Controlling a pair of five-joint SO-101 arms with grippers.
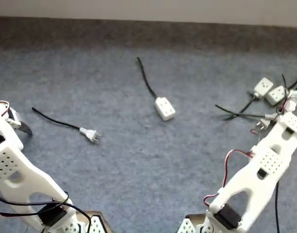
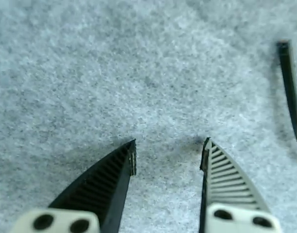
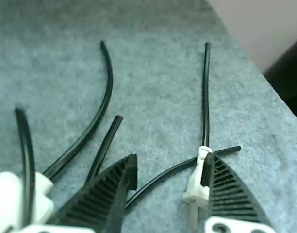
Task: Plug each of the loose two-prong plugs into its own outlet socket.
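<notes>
Item: loose two-prong plugs and outlet sockets, laid out on a grey short-pile carpet (image 1: 139,165). The left plug (image 1: 90,134) lay left of centre, prongs pointing right, with its black cord (image 1: 56,120) trailing off to the left. The right plug (image 3: 197,184) lay at the right side between the fingers of the right gripper (image 3: 169,165), near the right finger. That gripper was spread and not yet clenched on it. The centre socket (image 1: 164,108) sat far of the middle on its own thin cord, and two more sockets (image 1: 263,87) (image 1: 276,94) lay side by side at the far right among crossed cords. The left gripper (image 2: 169,149) was released, empty, over bare carpet at the left edge, with a cut cord end (image 2: 289,87) just beside it. Materials: the plugs were small moulded white plastic, hard and smooth, with thin metal prongs. The sockets were rounded white blocks. The cords were slim, black, rubbery and curved. The gripper fingers (image 3: 109,194) were ribbed and black. Handling, as judged: the plugs looked very light and rigid but slick, and likely to twist under the pull of their springy cords. They would be best pinched across the flat sides of the body, behind the prongs, never by the cord. The sockets seemed light enough to slide on the carpet when pushed, so each would probably need holding by its sides.
</notes>
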